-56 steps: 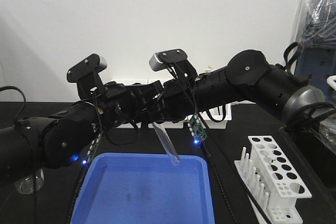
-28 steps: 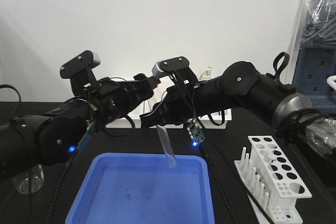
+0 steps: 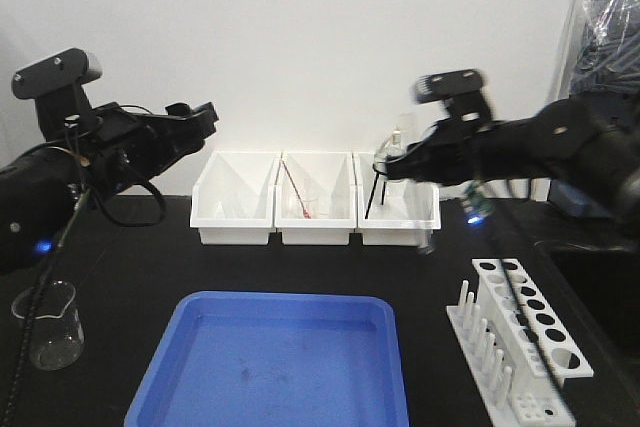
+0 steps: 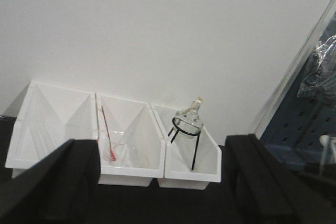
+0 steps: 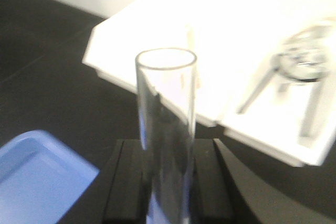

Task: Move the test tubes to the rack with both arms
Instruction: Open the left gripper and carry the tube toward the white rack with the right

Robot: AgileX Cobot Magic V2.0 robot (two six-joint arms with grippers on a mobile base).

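So far the rack point(image 3: 520, 332) looks empty; fingers of the right gripper point(image 5: 167, 187) clamp one test tube point(image 5: 167, 108), while those of the left gripper point(image 4: 163, 192) stand apart, empty.

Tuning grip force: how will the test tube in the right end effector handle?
Likely fragile: the test tube looks like thin clear glass. Probably slippery: smooth wall between black pads of the right end effector. Round, so it would likely roll if laid down.
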